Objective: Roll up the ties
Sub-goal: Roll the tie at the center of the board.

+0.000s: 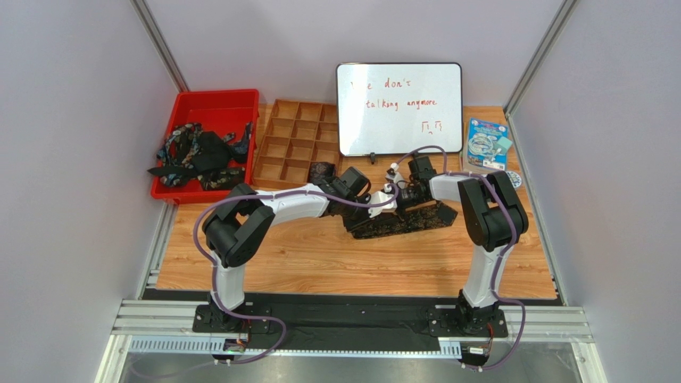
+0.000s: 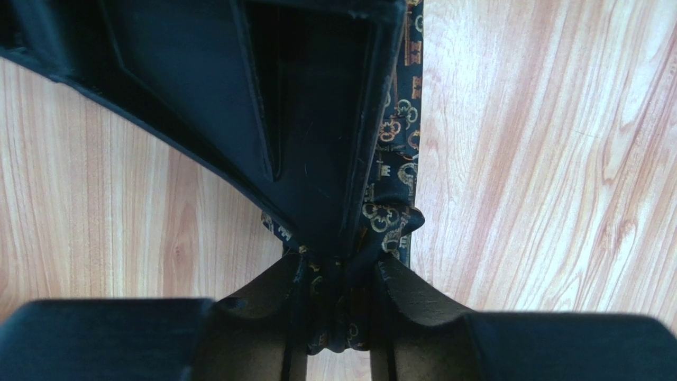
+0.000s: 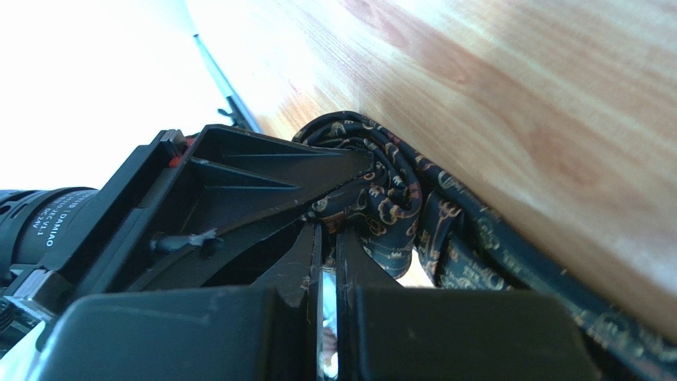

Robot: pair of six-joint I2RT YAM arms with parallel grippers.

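- Left hand (image 2: 338,268): clamped on the tie (image 2: 393,159), with fabric bunched between its fingers.
- Right hand (image 3: 327,232): fingers together, pinching the tie's coiled end. A motor (image 3: 48,222) at 9 o'clock reads "DAMIAO".
- The tie lies mid-bench (image 1: 360,267), both hands at its left end.
- Whiteboard (image 1: 400,108), 12 o'clock: "don't talking anymore".
- Red bin (image 1: 212,106), 10 o'clock, holds more ties (image 1: 196,152).

Bright even light, overexposed right-wrist corner.
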